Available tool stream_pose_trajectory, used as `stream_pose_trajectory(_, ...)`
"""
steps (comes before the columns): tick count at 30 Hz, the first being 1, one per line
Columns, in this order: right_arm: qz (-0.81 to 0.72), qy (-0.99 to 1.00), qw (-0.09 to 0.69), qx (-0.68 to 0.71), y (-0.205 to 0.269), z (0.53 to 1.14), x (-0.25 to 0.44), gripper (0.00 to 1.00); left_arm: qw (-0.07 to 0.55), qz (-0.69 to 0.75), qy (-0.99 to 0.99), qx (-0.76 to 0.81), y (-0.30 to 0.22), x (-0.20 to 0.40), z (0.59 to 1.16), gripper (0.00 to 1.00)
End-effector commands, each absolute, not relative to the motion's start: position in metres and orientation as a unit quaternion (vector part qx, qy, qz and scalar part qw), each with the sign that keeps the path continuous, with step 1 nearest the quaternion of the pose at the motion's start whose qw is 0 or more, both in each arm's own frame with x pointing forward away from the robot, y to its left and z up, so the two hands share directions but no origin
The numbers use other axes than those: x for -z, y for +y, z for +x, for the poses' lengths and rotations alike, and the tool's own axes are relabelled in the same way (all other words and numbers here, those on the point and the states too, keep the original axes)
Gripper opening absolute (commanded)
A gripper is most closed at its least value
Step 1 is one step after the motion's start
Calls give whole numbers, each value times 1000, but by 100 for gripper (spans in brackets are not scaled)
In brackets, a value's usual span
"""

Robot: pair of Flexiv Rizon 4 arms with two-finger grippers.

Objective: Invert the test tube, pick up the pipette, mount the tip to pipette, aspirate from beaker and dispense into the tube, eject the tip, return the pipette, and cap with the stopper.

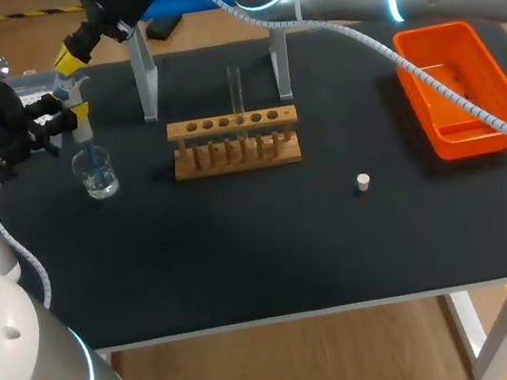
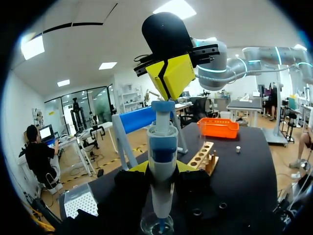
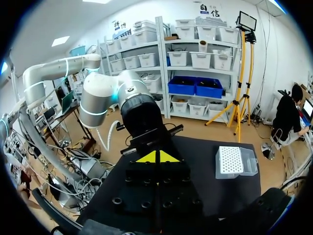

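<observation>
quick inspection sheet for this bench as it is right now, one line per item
surface: black table, no spill seen
job's things: pipette upright, its tip down in the beaker; test tube standing in the wooden rack; stopper loose on the table, uncapped tube
clutter: nothing seen
end effectors: left end effector shut on the pipette; right end effector shut, just above the pipette's top
cables: white hose from the right arm hangs over the table and the orange tray
surroundings: tip box on the table; nobody reaching in
</observation>
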State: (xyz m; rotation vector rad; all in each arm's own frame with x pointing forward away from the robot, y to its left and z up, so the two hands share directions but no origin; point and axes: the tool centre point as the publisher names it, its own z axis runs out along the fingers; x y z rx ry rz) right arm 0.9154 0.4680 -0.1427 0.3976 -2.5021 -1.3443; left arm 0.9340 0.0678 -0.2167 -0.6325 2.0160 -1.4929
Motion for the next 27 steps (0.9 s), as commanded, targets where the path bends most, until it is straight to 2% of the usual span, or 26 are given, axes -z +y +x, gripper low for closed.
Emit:
stream_pose_trajectory(1,138,-866,140,460,469,917,148,0,273,-234,749,556,69,213,934,0)
stream_pose_trajectory(27,136,-867,148,457,464,913,152,0,273,-234,749,556,69,213,934,0)
